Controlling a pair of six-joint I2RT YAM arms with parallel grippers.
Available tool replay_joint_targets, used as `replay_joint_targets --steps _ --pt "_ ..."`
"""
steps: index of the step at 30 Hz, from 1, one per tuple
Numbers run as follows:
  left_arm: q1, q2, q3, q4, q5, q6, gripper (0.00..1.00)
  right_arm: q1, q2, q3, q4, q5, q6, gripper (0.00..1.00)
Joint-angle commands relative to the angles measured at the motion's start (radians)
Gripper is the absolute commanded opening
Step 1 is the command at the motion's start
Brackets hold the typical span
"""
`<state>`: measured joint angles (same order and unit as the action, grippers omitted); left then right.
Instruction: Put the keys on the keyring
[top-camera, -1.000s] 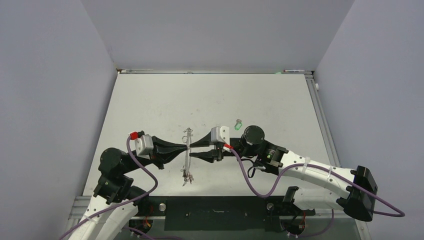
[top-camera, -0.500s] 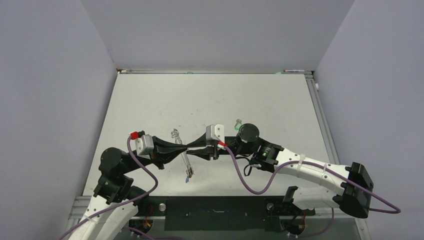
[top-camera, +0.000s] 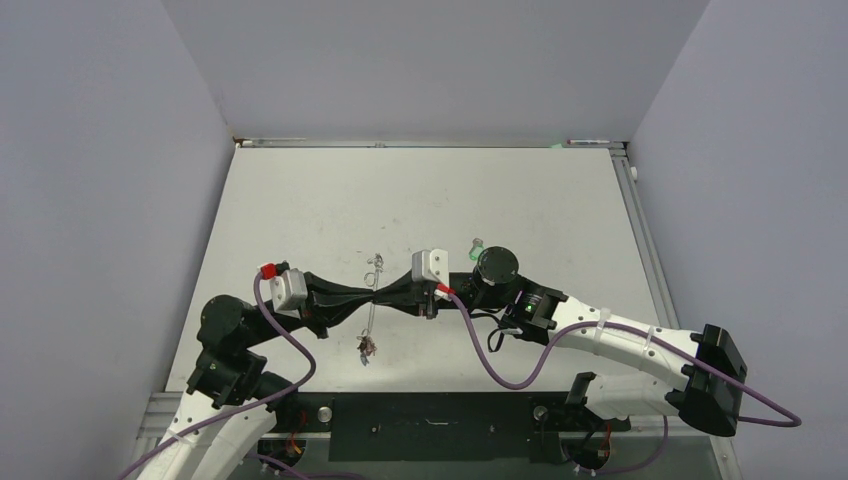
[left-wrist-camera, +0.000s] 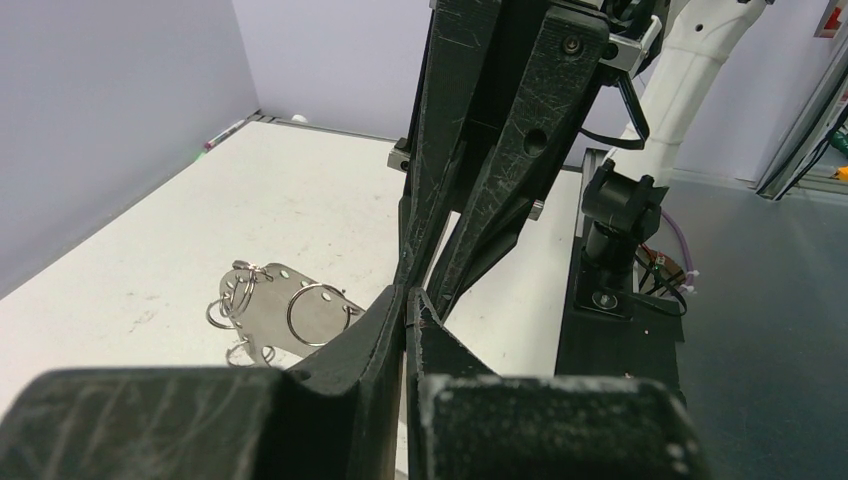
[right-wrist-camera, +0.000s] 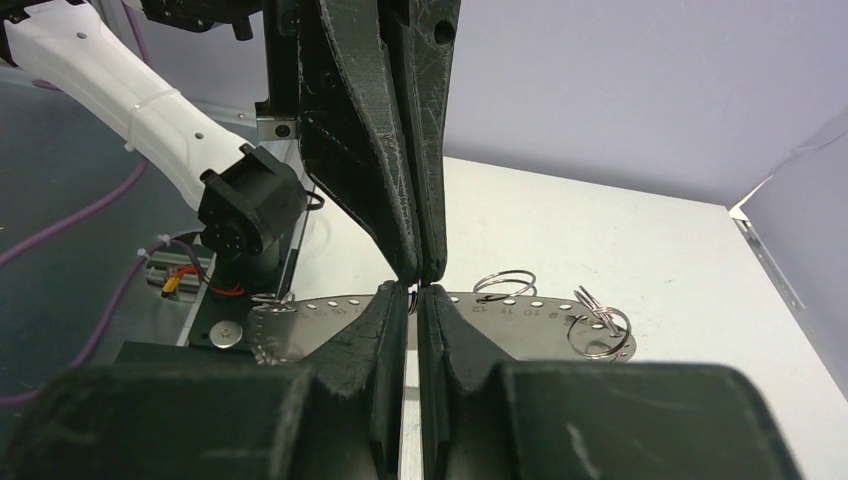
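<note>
The keyring (top-camera: 370, 322) is a flat oval metal plate with holes along its rim and small split rings hooked in them. It hangs edge-on above the table between both grippers. My left gripper (top-camera: 372, 297) is shut on its edge; the plate (left-wrist-camera: 300, 310) shows just left of the fingertips. My right gripper (top-camera: 381, 296) meets it tip to tip and is shut on a small ring at the plate's rim (right-wrist-camera: 520, 325). A cluster with red and blue bits (top-camera: 366, 349) dangles at the plate's near end. A green-headed key (top-camera: 477, 247) lies on the table behind the right wrist.
Grey walls close in the white table (top-camera: 560, 200) on three sides, with a metal rail (top-camera: 640, 230) along the right edge. A black base plate (top-camera: 430, 425) runs along the near edge between the arm bases. Purple cables (top-camera: 500, 370) loop off both wrists.
My right gripper has slid left and closed at the keyring, tip to tip with the left one. The keyring swung aslant, then back to nearly upright. The left gripper stayed shut.
</note>
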<state>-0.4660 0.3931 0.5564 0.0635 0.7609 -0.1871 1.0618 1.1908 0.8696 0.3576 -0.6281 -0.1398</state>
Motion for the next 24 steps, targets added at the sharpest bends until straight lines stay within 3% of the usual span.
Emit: replay_joint_targets --steps 1,5,10,14,21,24 --pt "-0.003 -0.009 0.042 0.049 -0.007 -0.006 0.0 0.005 -0.004 0.013 0.078 -0.006 -0.024 0.05" --pt "-0.003 -0.025 0.034 0.06 -0.017 -0.01 0.02 0.005 -0.016 0.013 0.065 -0.017 -0.044 0.05" --pt "-0.002 -0.047 0.017 0.094 -0.019 -0.034 0.28 0.005 -0.03 0.018 0.029 -0.007 -0.07 0.05" --pt "0.0 -0.053 0.016 0.113 -0.018 -0.056 0.39 0.005 -0.033 0.022 0.002 -0.001 -0.088 0.05" --pt "0.004 -0.074 0.013 0.095 -0.015 -0.038 0.45 0.004 -0.053 0.037 -0.046 0.008 -0.115 0.05" --pt "0.001 -0.066 0.015 0.079 0.01 -0.022 0.41 0.006 -0.077 0.043 -0.062 0.0 -0.122 0.05"
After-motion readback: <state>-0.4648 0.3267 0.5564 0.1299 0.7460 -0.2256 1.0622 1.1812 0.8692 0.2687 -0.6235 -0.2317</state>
